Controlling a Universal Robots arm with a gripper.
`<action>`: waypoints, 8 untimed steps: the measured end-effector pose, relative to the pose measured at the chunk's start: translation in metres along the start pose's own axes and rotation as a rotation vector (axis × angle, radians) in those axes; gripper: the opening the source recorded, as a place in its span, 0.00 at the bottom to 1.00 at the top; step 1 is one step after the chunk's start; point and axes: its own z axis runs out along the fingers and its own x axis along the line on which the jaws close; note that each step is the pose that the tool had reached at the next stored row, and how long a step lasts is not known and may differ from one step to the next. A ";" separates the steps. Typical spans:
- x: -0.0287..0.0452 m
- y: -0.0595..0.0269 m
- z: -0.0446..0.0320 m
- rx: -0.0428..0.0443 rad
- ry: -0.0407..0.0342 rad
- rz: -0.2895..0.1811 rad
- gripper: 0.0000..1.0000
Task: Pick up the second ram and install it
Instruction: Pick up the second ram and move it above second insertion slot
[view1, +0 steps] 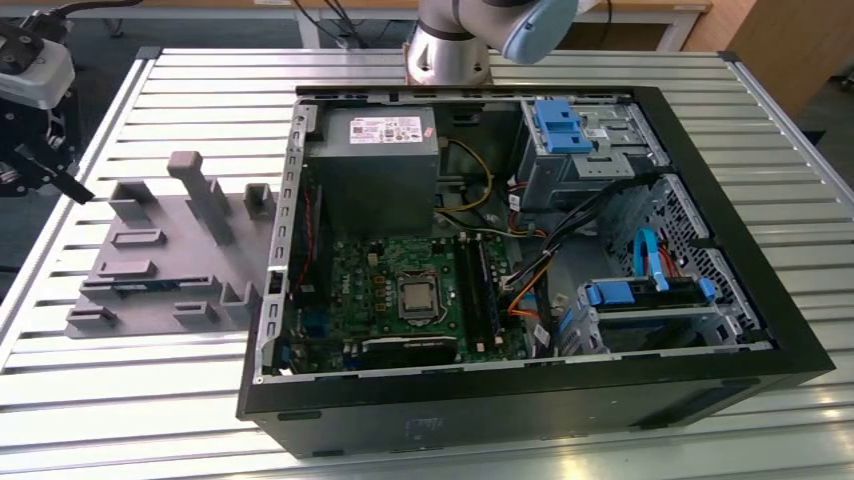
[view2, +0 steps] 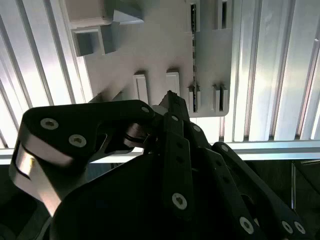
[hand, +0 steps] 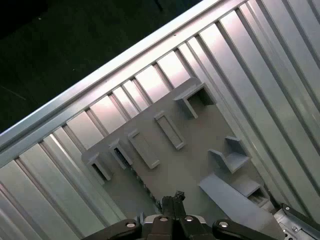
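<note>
The black two-finger gripper (hand: 173, 200) (view2: 170, 97) hangs over the flat grey plastic fixture with raised blocks and slots (view1: 160, 255). That fixture lies on the slatted aluminium table (view1: 134, 410), towards the table's edge on the exterior view's left. The jaws are together with nothing between them. The second ram, a thin dark-blue circuit-board stick (view1: 134, 284) (view2: 193, 60), stands on edge in a narrow slot near the fixture's outer corner. The fingertips are well away from it. Beside the fixture, the open black metal computer tower case (view1: 534, 410) lies on its side, with its green motherboard (view1: 380, 290) exposed.
</note>
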 end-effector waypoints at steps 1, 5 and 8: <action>-0.0030 -0.0041 0.0006 0.0000 0.0001 0.000 0.11; -0.0040 -0.0056 0.0009 -0.0001 0.0000 0.000 0.11; -0.0047 -0.0066 0.0011 0.0000 0.0000 0.000 0.11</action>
